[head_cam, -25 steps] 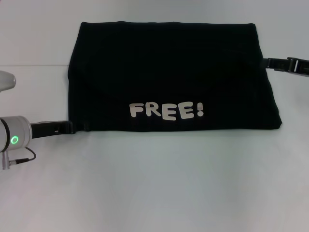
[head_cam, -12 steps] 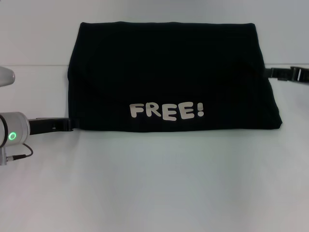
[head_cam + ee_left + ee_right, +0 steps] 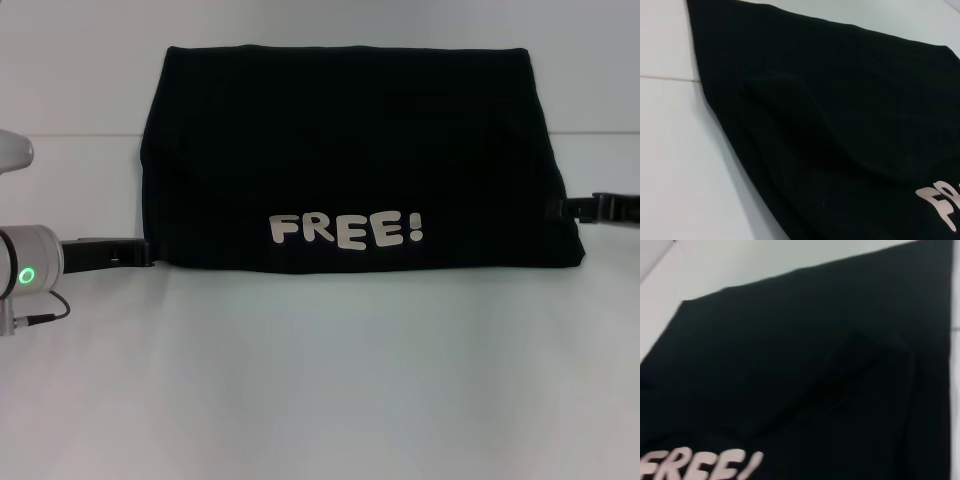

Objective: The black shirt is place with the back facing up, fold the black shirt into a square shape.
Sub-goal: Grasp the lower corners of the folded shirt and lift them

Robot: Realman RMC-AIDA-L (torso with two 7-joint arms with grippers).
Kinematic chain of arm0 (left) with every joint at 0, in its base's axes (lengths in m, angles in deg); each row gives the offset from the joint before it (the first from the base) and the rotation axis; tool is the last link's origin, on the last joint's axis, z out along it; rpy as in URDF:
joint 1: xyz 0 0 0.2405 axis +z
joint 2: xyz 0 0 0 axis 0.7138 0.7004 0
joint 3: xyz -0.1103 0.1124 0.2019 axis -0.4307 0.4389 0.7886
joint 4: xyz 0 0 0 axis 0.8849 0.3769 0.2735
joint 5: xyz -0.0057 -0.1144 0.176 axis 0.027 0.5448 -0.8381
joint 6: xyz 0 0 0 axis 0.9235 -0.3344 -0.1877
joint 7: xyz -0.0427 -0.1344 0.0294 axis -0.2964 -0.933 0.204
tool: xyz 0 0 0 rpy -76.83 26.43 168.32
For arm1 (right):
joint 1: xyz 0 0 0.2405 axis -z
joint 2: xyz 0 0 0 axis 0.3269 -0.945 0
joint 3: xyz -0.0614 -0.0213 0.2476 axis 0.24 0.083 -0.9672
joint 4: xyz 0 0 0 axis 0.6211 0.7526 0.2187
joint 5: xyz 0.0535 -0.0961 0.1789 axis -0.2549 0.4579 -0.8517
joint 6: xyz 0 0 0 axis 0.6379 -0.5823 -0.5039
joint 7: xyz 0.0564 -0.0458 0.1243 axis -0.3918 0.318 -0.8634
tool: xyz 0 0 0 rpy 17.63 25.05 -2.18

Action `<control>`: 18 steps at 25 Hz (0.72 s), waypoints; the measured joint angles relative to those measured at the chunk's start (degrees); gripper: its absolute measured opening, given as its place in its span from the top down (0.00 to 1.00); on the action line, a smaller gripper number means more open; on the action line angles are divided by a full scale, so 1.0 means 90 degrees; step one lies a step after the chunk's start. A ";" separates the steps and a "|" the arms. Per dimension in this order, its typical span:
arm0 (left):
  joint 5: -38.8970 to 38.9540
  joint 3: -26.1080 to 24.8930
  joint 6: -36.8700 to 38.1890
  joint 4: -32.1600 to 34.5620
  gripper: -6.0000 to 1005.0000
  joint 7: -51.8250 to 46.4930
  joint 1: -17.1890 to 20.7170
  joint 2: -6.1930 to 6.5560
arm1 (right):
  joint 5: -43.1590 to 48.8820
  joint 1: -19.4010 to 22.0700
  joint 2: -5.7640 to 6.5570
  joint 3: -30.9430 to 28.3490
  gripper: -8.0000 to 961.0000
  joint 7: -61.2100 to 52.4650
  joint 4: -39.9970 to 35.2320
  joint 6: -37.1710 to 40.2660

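Observation:
The black shirt (image 3: 350,140) lies flat on the white table, folded into a wide rectangle. Its pale "FREE!" lettering (image 3: 345,230) faces up near the front edge. My left gripper (image 3: 145,251) is low at the shirt's front left corner, right against the cloth edge. My right gripper (image 3: 568,208) is at the shirt's right edge, near the front right corner. The left wrist view shows the shirt (image 3: 840,125) with a soft raised fold and part of the lettering. The right wrist view shows the shirt (image 3: 815,365) with the lettering at the picture's lower edge.
The white table (image 3: 320,380) stretches wide in front of the shirt and on both sides. A thin seam line (image 3: 70,136) crosses the table behind the left arm. The left arm's silver wrist with a green light (image 3: 27,275) sits at the far left.
My right gripper has moved along the shirt's right edge toward the front corner. My left gripper has risen slightly. The shirt has not moved.

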 joint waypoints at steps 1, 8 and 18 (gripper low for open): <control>-0.0003 -0.0001 0.0000 0.0001 0.96 0.0002 -0.0001 0.0000 | 0.0009 -0.0008 -0.0008 0.0003 0.33 0.0019 0.0115 -0.0131; -0.0008 0.0047 -0.0004 0.0002 0.96 0.0004 -0.0023 0.0000 | 0.0014 -0.0066 -0.0043 0.0083 0.35 0.0087 0.0677 -0.0763; -0.0029 0.0052 -0.0025 -0.0031 0.96 0.0004 -0.0090 0.0028 | 0.0016 -0.0131 -0.0112 0.0112 0.41 0.0116 0.0850 -0.0731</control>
